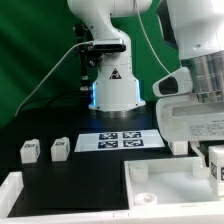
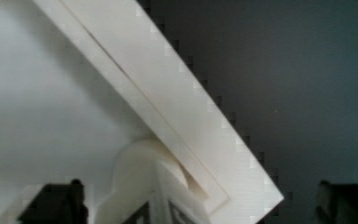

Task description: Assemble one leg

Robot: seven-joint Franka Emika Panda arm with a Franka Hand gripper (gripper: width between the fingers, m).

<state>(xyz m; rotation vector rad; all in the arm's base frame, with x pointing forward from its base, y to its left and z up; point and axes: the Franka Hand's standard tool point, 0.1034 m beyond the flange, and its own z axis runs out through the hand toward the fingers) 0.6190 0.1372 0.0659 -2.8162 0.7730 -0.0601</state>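
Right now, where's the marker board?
Exterior view: the marker board lies flat mid-table, just in front of the arm's base, with the nearest leg off to the exterior view's left.

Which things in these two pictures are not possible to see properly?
- Exterior view: one leg, cut by the right edge.
- Exterior view: tags on two legs at its left, too small to read.
- Wrist view: tray, blurred and too near.
- Wrist view: pincer, tips cut by the picture's edge.

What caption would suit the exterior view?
Gripper above a white tray; two legs stand beside the marker board.
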